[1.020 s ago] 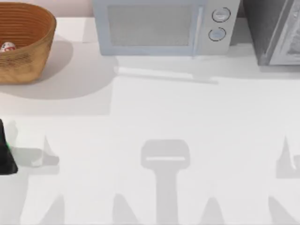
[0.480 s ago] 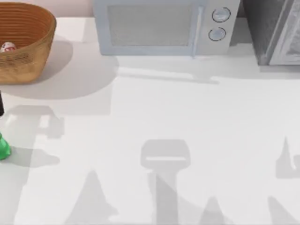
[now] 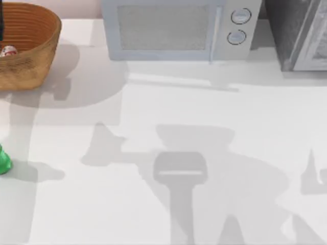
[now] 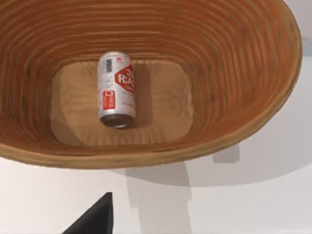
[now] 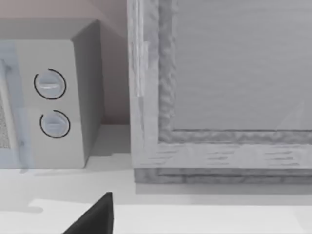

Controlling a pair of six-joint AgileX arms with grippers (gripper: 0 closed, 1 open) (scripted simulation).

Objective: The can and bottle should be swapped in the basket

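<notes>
Our left tool [image 3: 1, 20] hangs above the basket [image 3: 36, 56]; we cannot tell its grip. Beneath it, the can [image 4: 116, 90] lies on its side on the basket's floor. The bottle [image 3: 3, 161] stands on the counter [image 3: 204, 117], well apart from the basket.

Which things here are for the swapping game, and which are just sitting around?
For the job: the can lying in the basket; the bottle standing on the table at the left edge.
Just there: the microwave; the grey cabinet.

White table [image 3: 153, 127], pale microwave [image 3: 176, 28] at back, grey cabinet [image 3: 301, 33] beside it
</notes>
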